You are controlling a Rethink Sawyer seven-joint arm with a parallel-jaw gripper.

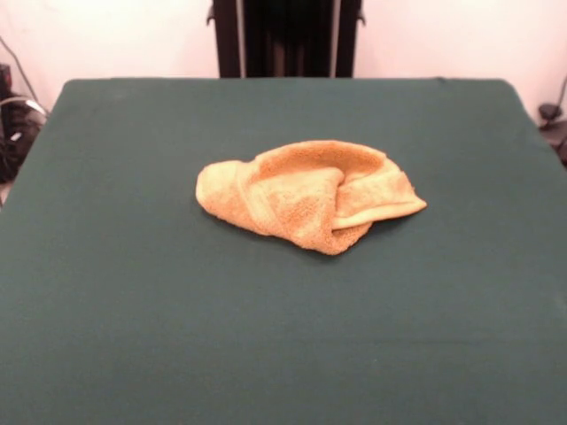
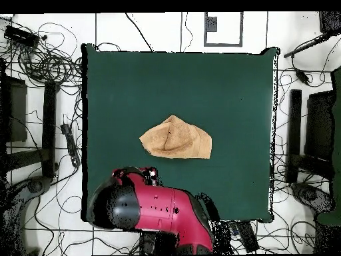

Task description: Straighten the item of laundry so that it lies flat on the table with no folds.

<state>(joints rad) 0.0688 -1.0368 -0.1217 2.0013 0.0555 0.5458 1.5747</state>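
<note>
Green-clothed table (image 1: 124, 310) holds the towel (image 1: 306, 195) crumpled near its centre, flaps folded over; the arm (image 2: 156, 210) is drawn back, its fingers apparently hidden, so a corner-edge pinch and outward pull looks best.

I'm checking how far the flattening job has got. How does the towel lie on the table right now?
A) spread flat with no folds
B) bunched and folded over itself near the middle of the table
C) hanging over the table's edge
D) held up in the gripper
B: the towel sits crumpled, with layers overlapping, near the middle of the table, with green cloth showing all around it and nothing holding it.
</note>
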